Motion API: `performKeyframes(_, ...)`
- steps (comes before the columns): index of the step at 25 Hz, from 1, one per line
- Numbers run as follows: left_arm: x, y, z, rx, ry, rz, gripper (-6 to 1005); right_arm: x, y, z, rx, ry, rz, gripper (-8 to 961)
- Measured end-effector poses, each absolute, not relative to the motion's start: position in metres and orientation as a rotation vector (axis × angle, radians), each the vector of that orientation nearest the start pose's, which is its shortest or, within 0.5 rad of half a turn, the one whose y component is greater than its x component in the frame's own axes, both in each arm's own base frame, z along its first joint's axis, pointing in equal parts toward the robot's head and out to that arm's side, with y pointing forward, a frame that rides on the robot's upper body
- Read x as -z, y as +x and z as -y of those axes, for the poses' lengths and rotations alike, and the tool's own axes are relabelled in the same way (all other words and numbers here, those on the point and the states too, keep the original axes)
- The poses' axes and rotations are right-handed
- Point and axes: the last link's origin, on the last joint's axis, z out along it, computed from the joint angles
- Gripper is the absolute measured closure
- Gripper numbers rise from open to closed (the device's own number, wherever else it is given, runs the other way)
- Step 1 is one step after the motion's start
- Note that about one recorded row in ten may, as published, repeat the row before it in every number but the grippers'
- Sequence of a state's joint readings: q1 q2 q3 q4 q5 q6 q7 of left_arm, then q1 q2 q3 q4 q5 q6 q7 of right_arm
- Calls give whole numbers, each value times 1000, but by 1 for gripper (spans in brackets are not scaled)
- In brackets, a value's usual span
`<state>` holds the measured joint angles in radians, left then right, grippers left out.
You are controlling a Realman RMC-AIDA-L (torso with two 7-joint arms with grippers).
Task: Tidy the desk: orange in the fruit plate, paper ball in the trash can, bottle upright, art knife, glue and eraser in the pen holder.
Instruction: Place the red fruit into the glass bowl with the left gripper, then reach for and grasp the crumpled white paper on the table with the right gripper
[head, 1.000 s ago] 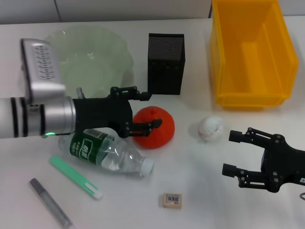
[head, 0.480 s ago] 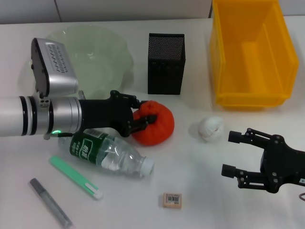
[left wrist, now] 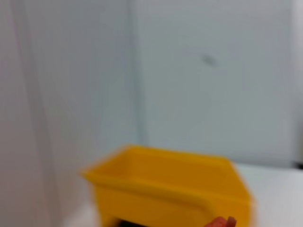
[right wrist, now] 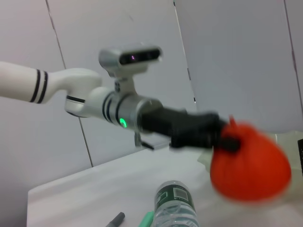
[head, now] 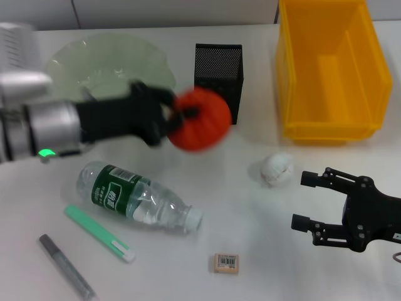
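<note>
My left gripper (head: pixel 178 116) is shut on the orange (head: pixel 202 119), holding it in the air beside the black mesh pen holder (head: pixel 217 83); the right wrist view also shows the orange (right wrist: pixel 250 163) lifted. The pale-green fruit plate (head: pixel 106 59) lies at the back left. The bottle (head: pixel 138 197) lies on its side. The mint-green glue (head: pixel 99 233) and grey art knife (head: pixel 66 266) lie at the front left. The eraser (head: pixel 226 263) sits near the front edge. The paper ball (head: pixel 277 168) rests before the yellow trash can (head: pixel 332 69). My right gripper (head: pixel 304 200) stands open, near the paper ball.
The desk top is white. The trash can (left wrist: pixel 170 182) also shows in the left wrist view, with a sliver of the orange (left wrist: pixel 220 222) at the picture's edge. The bottle (right wrist: pixel 175 203) lies below the lifted orange in the right wrist view.
My left gripper closed on the orange and lifted it off the desk, moving up toward the pen holder. The right arm has not moved.
</note>
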<state>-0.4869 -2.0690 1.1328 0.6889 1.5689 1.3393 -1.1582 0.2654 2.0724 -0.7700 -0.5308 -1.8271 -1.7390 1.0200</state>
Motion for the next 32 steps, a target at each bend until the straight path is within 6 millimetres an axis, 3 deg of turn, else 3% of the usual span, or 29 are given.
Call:
performKeyframes(3,-1,-234,-358,774,-2507,300,804,13,306,-232,-933,-2688,-497,169)
performKeyframes(4,-1,-234,-358,774,-2507,300,813,13,306,-232,-933,-2688,-495,170)
performKeyframes(5,-14,-247,-373,759,-2378,427,822,13,306,-233,-933,-2689,-494,171)
performKeyframes(6,-14,-250,-377,746,-2354,461,862,13,306,-233,-933,-2689,-492,172)
performKeyframes(11,-14,-270,-397,650,-2187,615,869,10,304,-237,-933,-2692,-531,177)
performKeyframes(17,-11,-278,-402,620,-2122,678,878,-6,296,-251,-896,-2710,-621,183)
performKeyframes(18,-13,-277,-401,630,-2129,668,880,-11,294,-254,-881,-2716,-646,184)
performKeyframes(21,-17,-279,-389,666,-2156,640,740,-24,284,-267,-792,-2756,-741,187)
performKeyframes(24,-20,-280,-365,733,-2225,590,600,-37,260,-286,-585,-2823,-839,190)
performKeyframes(29,-17,-280,-320,842,-2370,444,365,-41,209,-313,-86,-2839,-958,196)
performKeyframes(32,-11,-281,-295,881,-2466,385,220,-25,174,-332,276,-2743,-974,199)
